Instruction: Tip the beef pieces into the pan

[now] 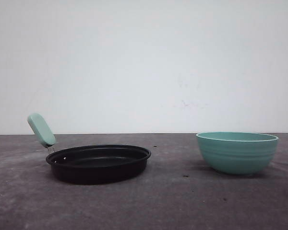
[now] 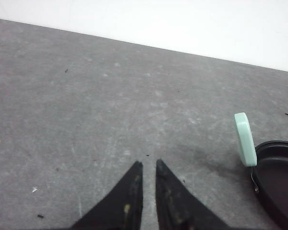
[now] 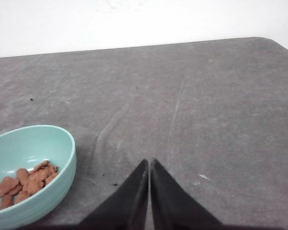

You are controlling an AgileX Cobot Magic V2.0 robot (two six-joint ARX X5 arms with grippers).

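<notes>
The black pan (image 1: 98,163) sits on the left of the grey table, its mint-green handle (image 1: 41,129) rising to the back left. In the left wrist view the pan (image 2: 278,177) and its handle (image 2: 245,139) lie off to one side of my left gripper (image 2: 147,163). That gripper hovers over bare table, shut to a narrow slit with nothing in it. The beef pieces (image 3: 26,182) are heaped inside the teal bowl (image 3: 33,143). My right gripper (image 3: 149,160) is shut and empty beside the bowl, apart from it.
From the front, the teal bowl (image 1: 237,152) stands on the right, a wide gap from the pan. The grey table (image 1: 173,201) ends at a white wall behind. A rounded table corner (image 3: 273,43) appears in the right wrist view.
</notes>
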